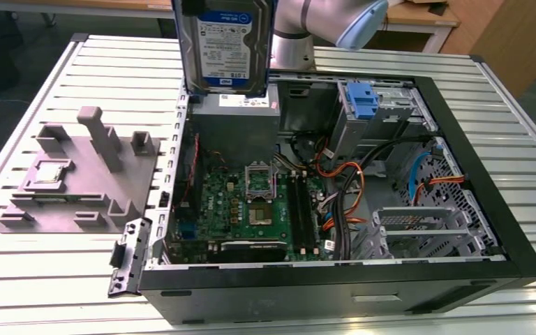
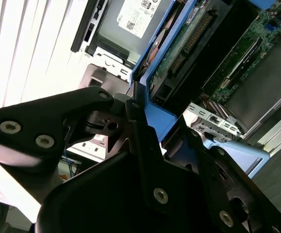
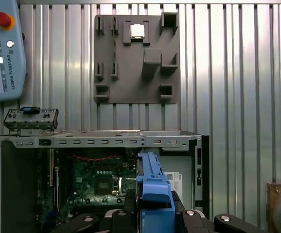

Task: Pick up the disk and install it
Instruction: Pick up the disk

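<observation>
The disk [image 1: 226,45], a silver drive with a blue-and-white label, hangs upright above the back left corner of the open computer case [image 1: 491,230] in the exterior view. In the first wrist view the disk [image 3: 152,187] appears edge-on, with its blue rail over the case's motherboard. My gripper [image 3: 155,216] is shut on the disk, its black fingers [image 3: 191,216] pressing either side of the rails. In the second wrist view the gripper [image 2: 131,111] clamps the blue rail, and the disk's circuit-board underside [image 2: 179,43] faces the camera.
A grey fixture plate [image 1: 82,174] carrying a small square processor chip [image 1: 49,172] lies on the slatted metal table [image 1: 63,293] at the exterior view's left. A blue bracket [image 1: 366,101] sits in the case's drive bay. A pendant [image 3: 2,48] rests on the table.
</observation>
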Motion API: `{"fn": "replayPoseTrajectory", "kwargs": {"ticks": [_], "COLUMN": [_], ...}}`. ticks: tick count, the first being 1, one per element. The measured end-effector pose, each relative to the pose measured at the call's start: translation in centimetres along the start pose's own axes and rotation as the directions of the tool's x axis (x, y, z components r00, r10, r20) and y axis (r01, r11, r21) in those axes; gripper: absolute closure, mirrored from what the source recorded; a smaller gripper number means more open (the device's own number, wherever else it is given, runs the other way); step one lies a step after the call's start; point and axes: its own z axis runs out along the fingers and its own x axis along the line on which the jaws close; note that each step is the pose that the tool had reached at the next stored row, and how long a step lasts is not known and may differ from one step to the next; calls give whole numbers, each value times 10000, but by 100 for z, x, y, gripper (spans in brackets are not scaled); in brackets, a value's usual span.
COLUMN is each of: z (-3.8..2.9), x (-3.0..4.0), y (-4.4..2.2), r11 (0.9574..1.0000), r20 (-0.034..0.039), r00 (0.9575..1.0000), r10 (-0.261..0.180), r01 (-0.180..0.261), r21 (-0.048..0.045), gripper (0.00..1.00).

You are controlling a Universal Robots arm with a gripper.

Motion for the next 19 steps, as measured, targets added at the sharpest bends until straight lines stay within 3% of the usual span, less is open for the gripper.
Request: {"fn": "replayPoseTrajectory", "kwargs": {"ticks": [19], "z": [0], "x": [34], "y": [-32], "r11": [10000], "r20": [0], "r00": [10000], "r10": [0], "r01": [0], "r21": [0], "gripper": [64]}}
